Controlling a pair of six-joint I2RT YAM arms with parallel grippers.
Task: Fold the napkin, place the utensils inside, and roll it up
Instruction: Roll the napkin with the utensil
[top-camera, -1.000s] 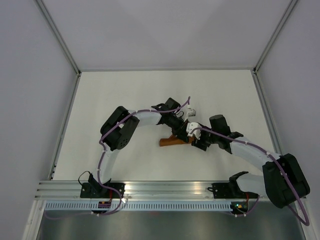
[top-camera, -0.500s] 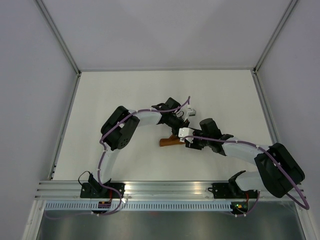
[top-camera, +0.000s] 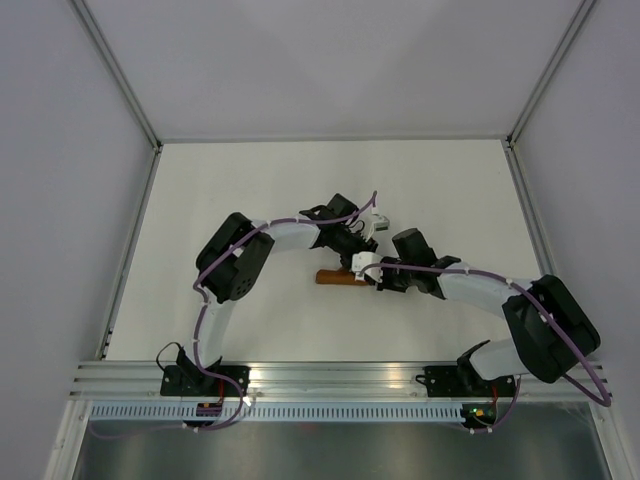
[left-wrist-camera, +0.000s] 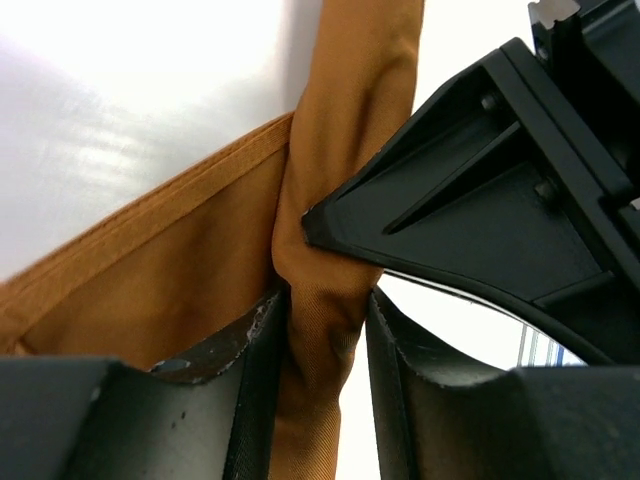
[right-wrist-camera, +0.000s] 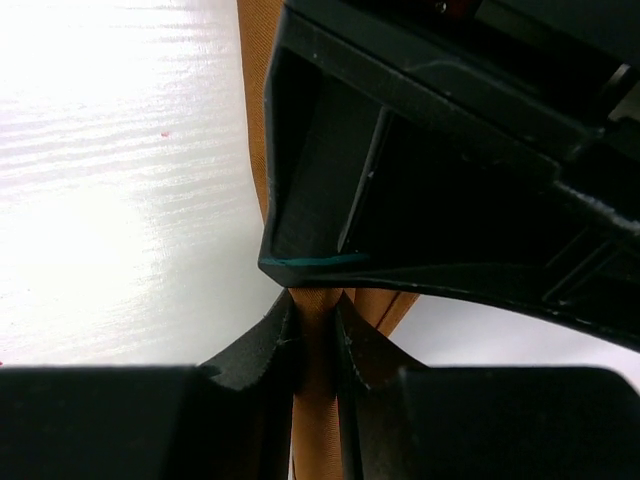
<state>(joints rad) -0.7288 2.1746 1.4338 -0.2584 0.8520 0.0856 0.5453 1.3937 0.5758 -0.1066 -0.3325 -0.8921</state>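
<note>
The rust-orange napkin (top-camera: 333, 277) lies rolled into a narrow bundle near the middle of the white table, mostly hidden under both grippers. My left gripper (top-camera: 357, 250) is opening around the rolled napkin (left-wrist-camera: 325, 320), its jaws still on both sides of the roll. My right gripper (top-camera: 366, 270) is shut on the same roll (right-wrist-camera: 318, 330), pressed close against the left gripper. A flatter hemmed part of the napkin (left-wrist-camera: 160, 290) spreads to the left in the left wrist view. No utensils show.
The white table (top-camera: 250, 190) is walled by grey panels with metal frame posts at the back corners. The aluminium rail (top-camera: 330, 380) with both arm bases runs along the near edge.
The right gripper has moved left and up along the roll toward the left gripper. The napkin bundle now looks narrower and straighter, with its left end shifted slightly.
</note>
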